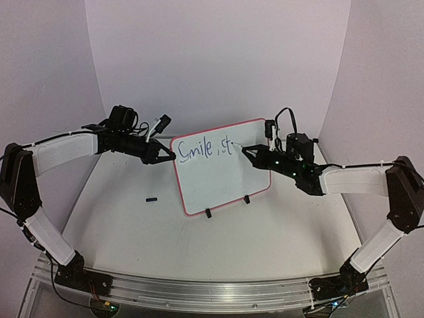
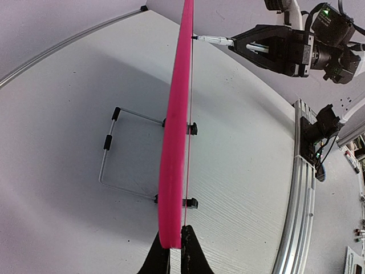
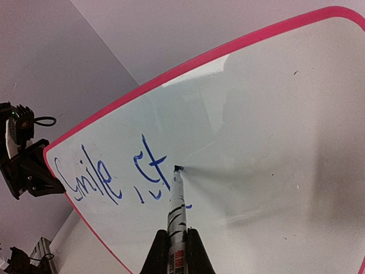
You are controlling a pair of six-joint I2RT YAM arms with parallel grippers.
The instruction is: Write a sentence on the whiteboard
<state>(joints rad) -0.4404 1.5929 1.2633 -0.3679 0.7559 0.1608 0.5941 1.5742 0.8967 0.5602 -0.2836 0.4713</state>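
The sentence [image 1: 207, 149] is part-written: blue "Smile, st" along the top-left of the whiteboard [image 1: 228, 185], the rest of the face bare. The board stands tilted back near the middle of the counter [image 1: 132, 225] on two black feet [image 1: 208, 213], w/ a wire stand [image 2: 122, 154] behind it.

The marker [image 3: 177, 211] tip looks to be touching the board just right of the "t", so the step in hand is lettering, approx halfway thru "stay". The right end effector [image 1: 246, 151] is pressed together, pinching the marker barrel. The left end effector [image 1: 171, 156] is pressed onto the board's left pink rim, bracing it.

The next move probably needs short, light strokes rightward for "ay", tip kept on the face w/o pushing the board back. The letters need to stay small and level so that "bright" fits before the right rim. The left grip should hold firm; any wobble would smear the line.

The counter is matte white. A small black bit [image 1: 152, 199] lies left of the board, poss. a cap, can't tell. A metal rail [image 1: 199, 291] runs along the near edge. Plain pale walls [image 1: 218, 59] close in behind and on both sides.
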